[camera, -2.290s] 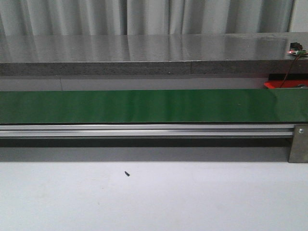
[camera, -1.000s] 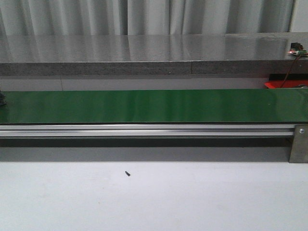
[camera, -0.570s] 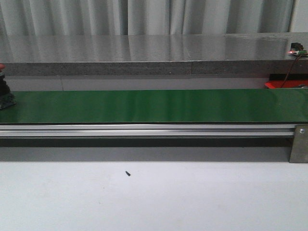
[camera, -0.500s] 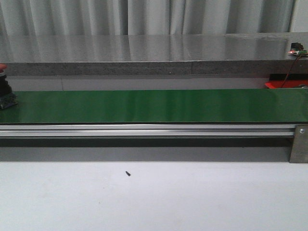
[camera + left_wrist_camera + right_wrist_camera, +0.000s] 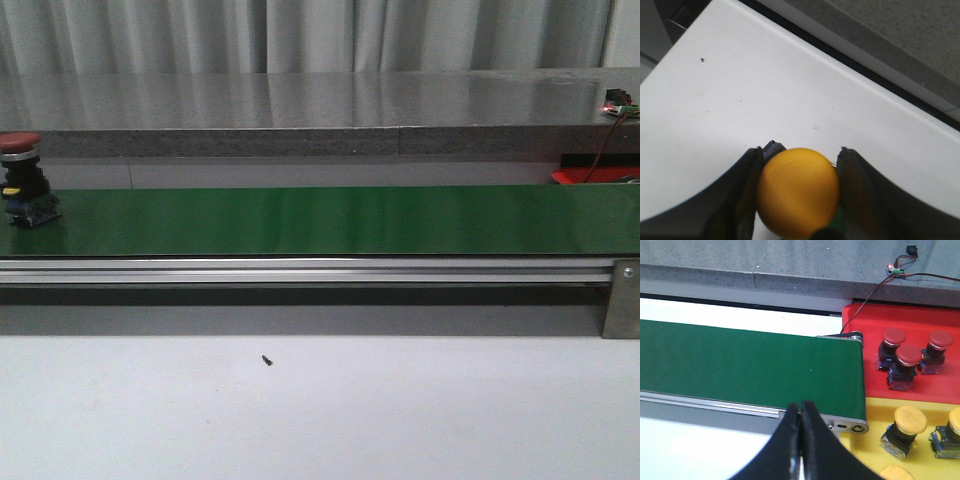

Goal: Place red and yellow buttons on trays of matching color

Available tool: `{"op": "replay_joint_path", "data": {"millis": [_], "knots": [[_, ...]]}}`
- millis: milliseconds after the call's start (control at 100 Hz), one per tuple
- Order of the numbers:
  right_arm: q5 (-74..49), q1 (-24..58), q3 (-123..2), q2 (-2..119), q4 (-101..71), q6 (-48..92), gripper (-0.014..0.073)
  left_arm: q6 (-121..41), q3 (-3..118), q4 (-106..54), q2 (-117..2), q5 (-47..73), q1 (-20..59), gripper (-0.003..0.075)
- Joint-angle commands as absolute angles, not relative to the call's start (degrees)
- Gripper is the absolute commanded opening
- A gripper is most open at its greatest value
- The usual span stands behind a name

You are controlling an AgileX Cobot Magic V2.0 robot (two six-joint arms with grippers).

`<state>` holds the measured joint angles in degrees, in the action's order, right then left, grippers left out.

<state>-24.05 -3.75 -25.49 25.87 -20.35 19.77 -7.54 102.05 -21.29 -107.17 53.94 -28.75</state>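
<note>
A red button [image 5: 22,180] with a black base stands on the far left end of the green belt [image 5: 320,220]. My left gripper [image 5: 800,155] is shut on a yellow button [image 5: 798,192] above the white table. My right gripper [image 5: 801,410] is shut and empty, near the belt's right end [image 5: 740,365]. Beyond that end lies a red tray [image 5: 940,320] holding three red buttons [image 5: 908,365]. A yellow tray [image 5: 875,412] beside it holds several yellow buttons [image 5: 910,422]. Only a corner of the red tray [image 5: 575,176] shows in the front view.
A grey stone ledge [image 5: 320,110] runs behind the belt, with a small circuit board and wire [image 5: 618,105] at its right. The belt's aluminium rail [image 5: 300,270] ends at a metal bracket [image 5: 622,300]. A dark speck [image 5: 266,360] lies on the white table.
The red button came into view at the belt's left end and has moved right along the belt. Nothing else in the front view has moved.
</note>
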Motion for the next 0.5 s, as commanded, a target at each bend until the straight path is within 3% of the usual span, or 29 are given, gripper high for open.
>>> {"op": "replay_joint_path", "data": {"millis": [0,490], "knots": [[-20.0,-3.7,-26.9,26.0,-21.1,20.4,-0.0068,-8.1,101.7,-22.6,-102.5,52.1,-26.9,0.0259],[-20.0,-3.7,-26.9,26.0,-21.1,20.4,-0.0068,-9.9,83.0,-22.6,-95.5,43.7,-20.4,0.0259]]}}
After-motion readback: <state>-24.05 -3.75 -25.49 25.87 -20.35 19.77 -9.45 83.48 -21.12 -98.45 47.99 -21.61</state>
